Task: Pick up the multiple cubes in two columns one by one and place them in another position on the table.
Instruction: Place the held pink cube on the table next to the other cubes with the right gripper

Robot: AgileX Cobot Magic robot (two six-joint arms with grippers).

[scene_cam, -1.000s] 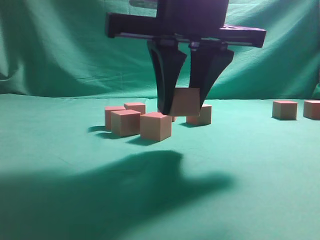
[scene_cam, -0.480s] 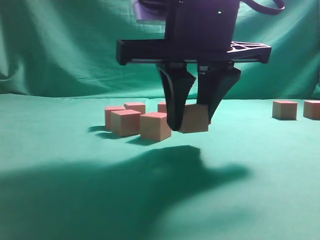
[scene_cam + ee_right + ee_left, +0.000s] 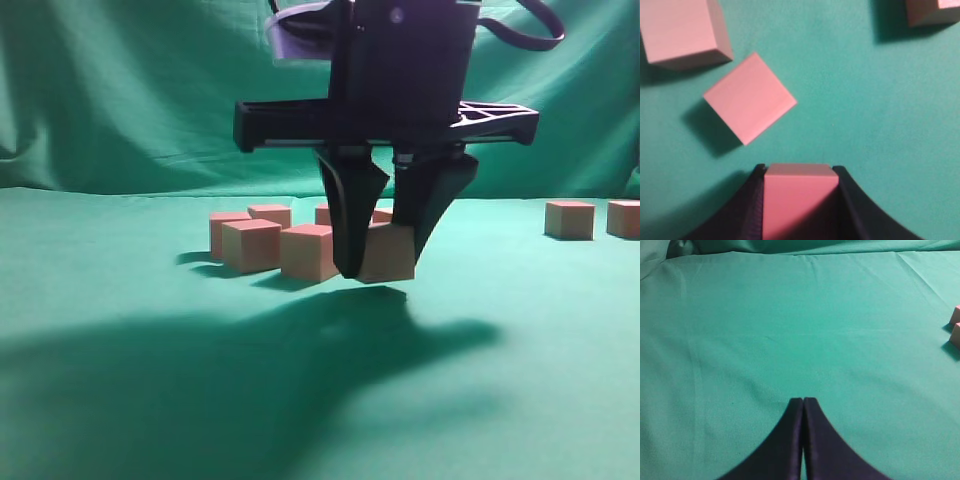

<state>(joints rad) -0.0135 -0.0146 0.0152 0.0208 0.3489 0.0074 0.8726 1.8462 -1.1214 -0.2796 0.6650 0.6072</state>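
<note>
Gripping plain, unlabelled cube [image 3: 799, 200], right end effector [image 3: 378, 262].

The right gripper [image 3: 380, 262] is matte black, with two curved, tapering fingers [image 3: 350, 215] under a wide horizontal bar [image 3: 385, 122] with a latticed end. A black cable [image 3: 530, 30] loops above its boxy body [image 3: 405, 50]. The left gripper [image 3: 803, 405] shows two dark, smooth, pointed fingers.
</note>
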